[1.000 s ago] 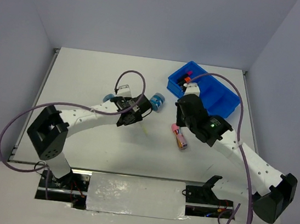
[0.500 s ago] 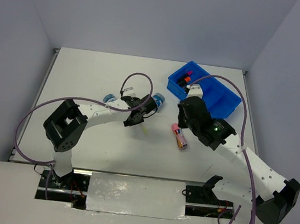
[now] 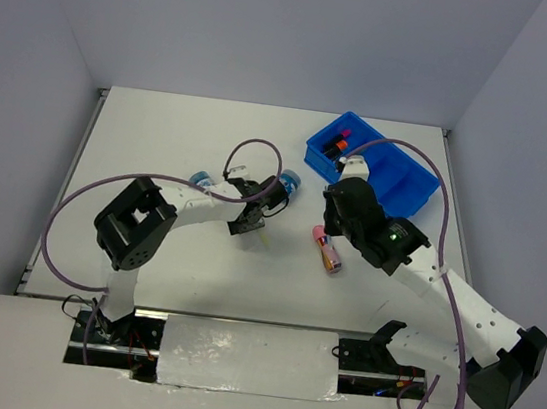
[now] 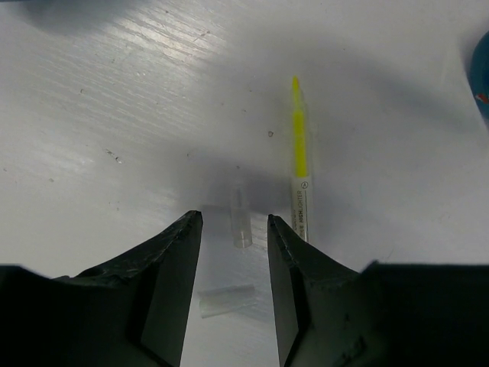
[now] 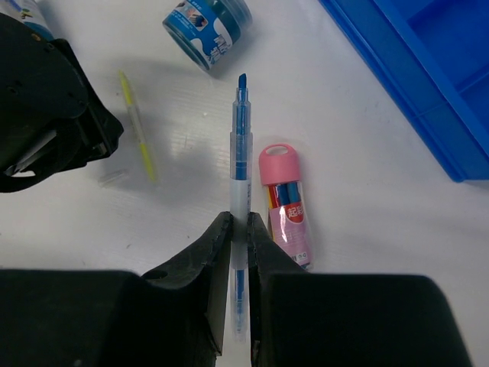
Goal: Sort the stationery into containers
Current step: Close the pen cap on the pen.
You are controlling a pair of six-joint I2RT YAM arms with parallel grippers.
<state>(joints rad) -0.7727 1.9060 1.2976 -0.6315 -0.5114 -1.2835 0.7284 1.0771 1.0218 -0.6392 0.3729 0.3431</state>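
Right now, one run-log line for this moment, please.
left gripper: open, framing small clear plastic piece | right gripper: shut on thin blue pen

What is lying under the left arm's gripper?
The left gripper is open. Between its fingers lie two small clear pieces on the table, with a thin yellow pen just beside them. Anything beneath the black fingers themselves is covered.

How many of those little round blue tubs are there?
2: first tub lies right of the left arm; second tub peeks out left of it. Others may be hidden.
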